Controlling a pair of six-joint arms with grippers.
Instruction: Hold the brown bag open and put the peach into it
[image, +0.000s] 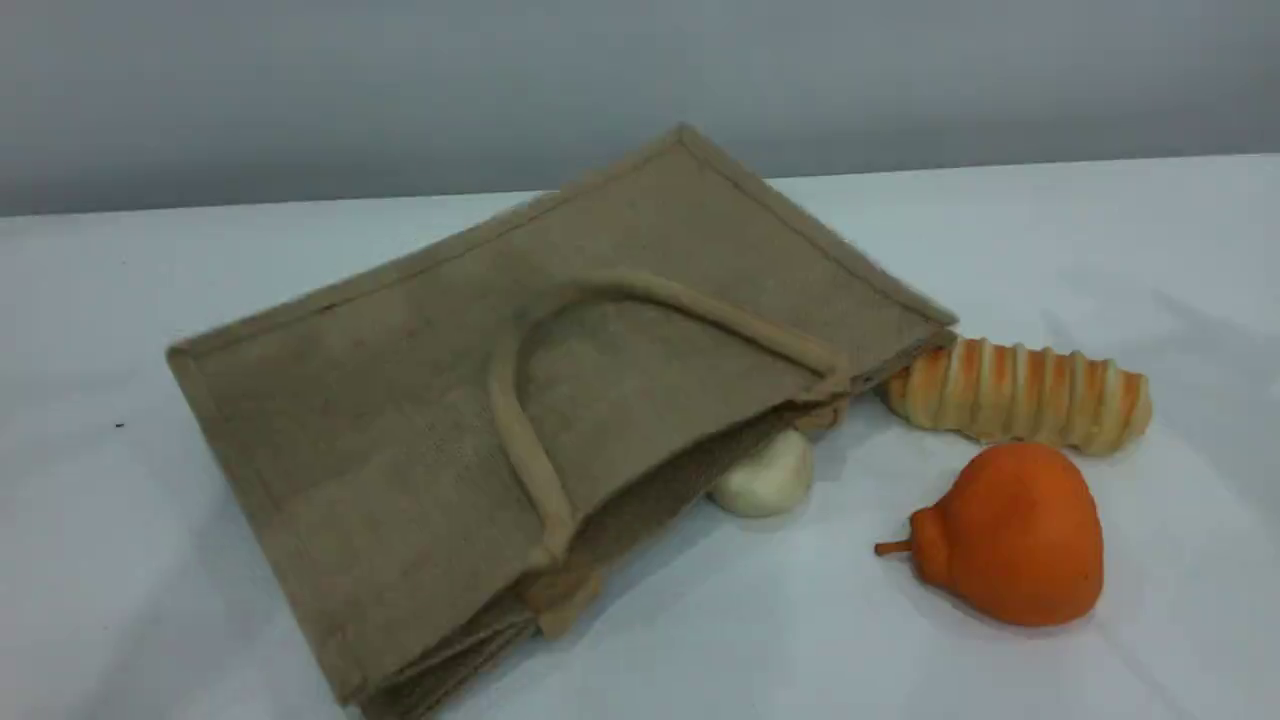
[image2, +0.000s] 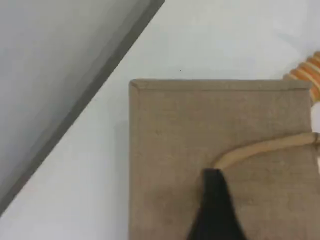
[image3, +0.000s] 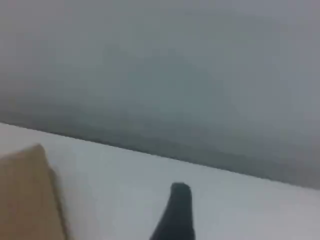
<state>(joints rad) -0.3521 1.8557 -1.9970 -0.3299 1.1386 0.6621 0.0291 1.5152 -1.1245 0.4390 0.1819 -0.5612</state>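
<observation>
The brown bag (image: 420, 400) lies flat on the white table, its mouth facing the front right and one beige handle (image: 520, 440) resting in a loop on top. The peach is in view. Neither arm shows in the scene view. In the left wrist view one black fingertip of my left gripper (image2: 212, 176) hovers over the bag (image2: 200, 130), just beside the handle (image2: 260, 149); its other finger is hidden. In the right wrist view a single fingertip of my right gripper (image3: 180, 194) hangs over bare table with nothing in it, a corner of the bag (image3: 25, 195) to its left.
A cream-white lumpy ball (image: 768, 478) sits at the bag's mouth, partly under its edge. The peach, an orange pear-shaped fruit (image: 1010, 535), lies front right, and a striped bread roll (image: 1020, 390) lies behind it. A grey wall runs along the table's far edge.
</observation>
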